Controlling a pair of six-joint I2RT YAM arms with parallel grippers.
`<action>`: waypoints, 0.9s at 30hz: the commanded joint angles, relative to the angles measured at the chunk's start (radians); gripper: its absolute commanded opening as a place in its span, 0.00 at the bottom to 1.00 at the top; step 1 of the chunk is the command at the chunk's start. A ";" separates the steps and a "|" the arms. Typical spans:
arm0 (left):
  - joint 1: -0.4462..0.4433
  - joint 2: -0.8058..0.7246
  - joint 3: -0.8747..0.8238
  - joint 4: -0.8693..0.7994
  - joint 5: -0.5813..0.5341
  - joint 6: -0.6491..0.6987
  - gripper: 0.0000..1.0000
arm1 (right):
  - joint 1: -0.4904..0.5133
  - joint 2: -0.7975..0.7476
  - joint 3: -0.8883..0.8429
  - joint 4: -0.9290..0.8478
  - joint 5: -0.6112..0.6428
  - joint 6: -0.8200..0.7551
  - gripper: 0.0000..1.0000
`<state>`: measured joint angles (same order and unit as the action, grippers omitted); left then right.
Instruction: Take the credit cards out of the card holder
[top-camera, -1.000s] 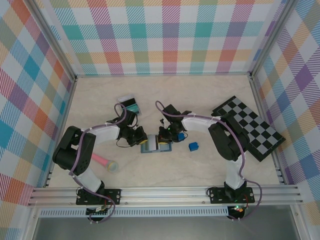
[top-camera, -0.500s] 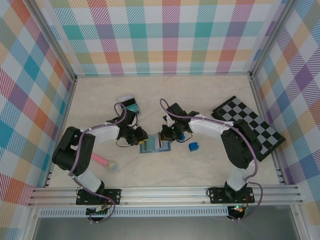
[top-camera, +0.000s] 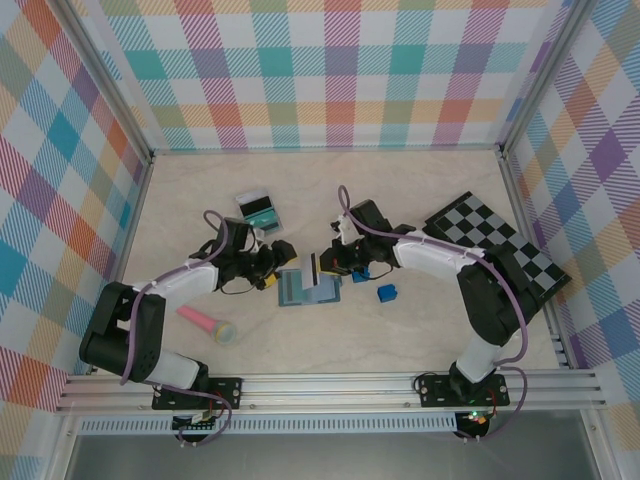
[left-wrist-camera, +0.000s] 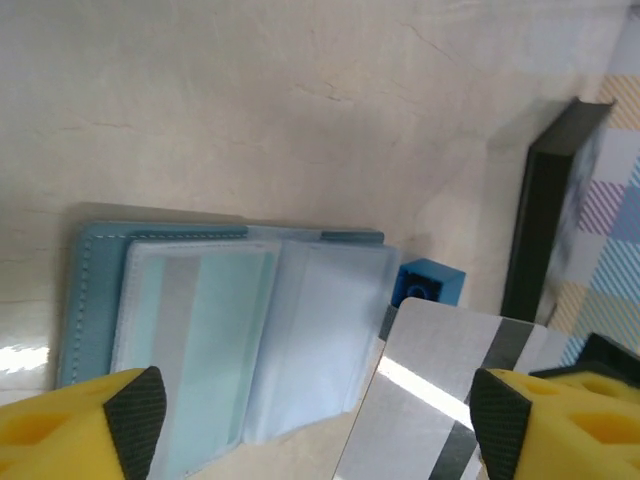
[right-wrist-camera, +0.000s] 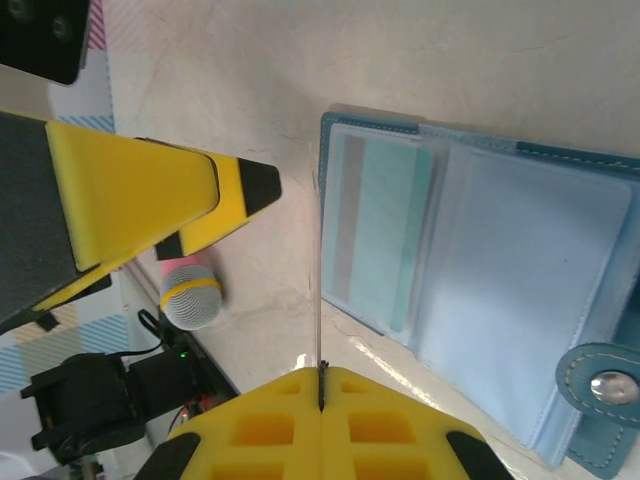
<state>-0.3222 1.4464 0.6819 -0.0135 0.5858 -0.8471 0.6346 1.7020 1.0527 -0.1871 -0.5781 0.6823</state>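
The slate-blue card holder (top-camera: 305, 288) lies open on the table, with a teal credit card (left-wrist-camera: 205, 335) in the clear pocket of its left panel (right-wrist-camera: 385, 230). My right gripper (right-wrist-camera: 321, 378) is shut on a silver credit card with a dark stripe (left-wrist-camera: 440, 400), which it holds upright just above the holder's middle. My left gripper (top-camera: 278, 262) stands open to the left of the holder, its yellow fingers (left-wrist-camera: 100, 425) spread wide with nothing gripped. Two more cards (top-camera: 260, 210) lie on the table behind it.
Two blue cubes (top-camera: 387, 292) (top-camera: 360, 271) sit right of the holder, beside my right gripper. A pink microphone (top-camera: 205, 323) lies front left. The black-and-grey checkerboard (top-camera: 495, 250) leans at the right wall. The holder's snap tab (right-wrist-camera: 600, 385) sticks out at its right side.
My left gripper has opened and lifted off the holder. My right gripper has risen with the silver card clear of the pocket.
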 joint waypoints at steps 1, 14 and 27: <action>0.011 -0.015 -0.035 0.205 0.139 -0.095 0.88 | -0.018 -0.018 -0.010 0.117 -0.111 0.050 0.00; 0.012 -0.018 -0.068 0.485 0.272 -0.196 0.84 | -0.061 -0.003 -0.045 0.296 -0.246 0.174 0.00; 0.012 -0.020 -0.084 0.544 0.267 -0.225 0.29 | -0.068 0.014 -0.042 0.306 -0.229 0.203 0.00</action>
<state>-0.3168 1.4498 0.6102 0.4774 0.8410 -1.0607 0.5701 1.7035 1.0187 0.0898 -0.7944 0.8772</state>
